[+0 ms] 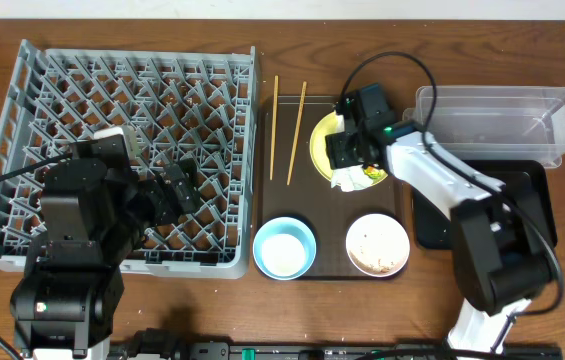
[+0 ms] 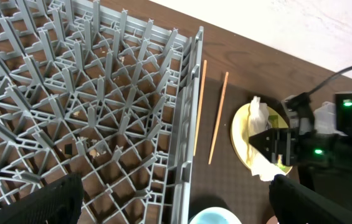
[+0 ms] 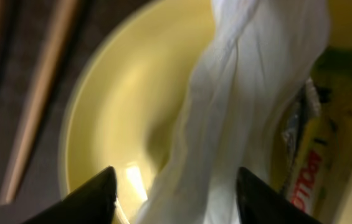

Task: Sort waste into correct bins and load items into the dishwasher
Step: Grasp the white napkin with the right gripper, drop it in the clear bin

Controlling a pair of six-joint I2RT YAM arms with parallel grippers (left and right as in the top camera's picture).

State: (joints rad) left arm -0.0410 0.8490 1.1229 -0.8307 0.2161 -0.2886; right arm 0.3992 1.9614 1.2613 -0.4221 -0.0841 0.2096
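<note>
The crumpled white napkin point(image 1: 347, 180) point(image 3: 238, 93) lies on the yellow plate point(image 1: 320, 140) point(image 3: 132, 106), with the green-and-orange wrapper point(image 1: 372, 176) point(image 3: 313, 162) beside it. My right gripper point(image 1: 347, 150) point(image 3: 176, 193) is low over the plate and open, its fingers either side of the napkin. Two chopsticks point(image 1: 274, 125) point(image 3: 38, 106) lie left of the plate. The blue bowl point(image 1: 284, 248) and the white bowl point(image 1: 377, 243), which holds beige crumbs, sit at the front. My left gripper point(image 1: 177, 190) point(image 2: 176, 202) hangs open and empty over the grey dishwasher rack point(image 1: 22, 150) point(image 2: 101, 93).
The plate, bowls and chopsticks rest on a dark brown serving tray point(image 1: 262, 200). A clear plastic tub point(image 1: 497, 118) stands at the back right, and a shallow black tray point(image 1: 532, 200) lies in front of it, partly under my right arm.
</note>
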